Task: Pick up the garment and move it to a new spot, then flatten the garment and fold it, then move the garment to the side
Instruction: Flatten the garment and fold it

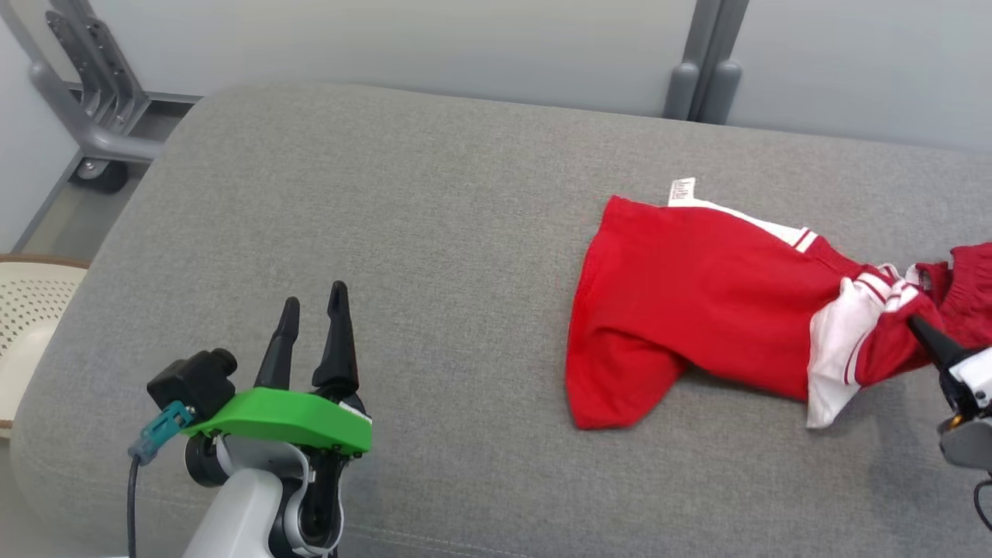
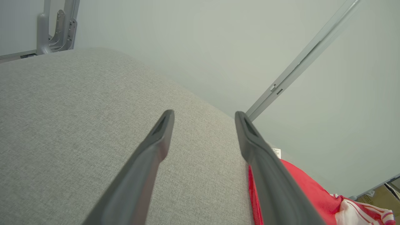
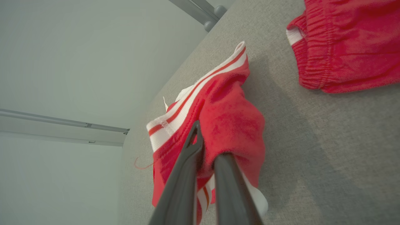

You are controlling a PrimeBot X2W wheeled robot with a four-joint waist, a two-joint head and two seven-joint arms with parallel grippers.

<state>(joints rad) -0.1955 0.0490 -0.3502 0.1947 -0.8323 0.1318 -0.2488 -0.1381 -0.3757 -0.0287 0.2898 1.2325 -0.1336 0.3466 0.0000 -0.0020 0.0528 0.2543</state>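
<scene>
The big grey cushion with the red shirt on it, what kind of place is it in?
Probably a robot practice room, not a home: the grey cushion holding the red shirt stands against bare pale wall panels with grey metal posts.

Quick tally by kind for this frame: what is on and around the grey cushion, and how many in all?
Garments: 2, the red-and-white garment and a red elastic-waist piece
Grippers: 2, left gripper open, right gripper shut on the red-and-white garment
Baskets: 1, cream basket
Total: 5
</scene>
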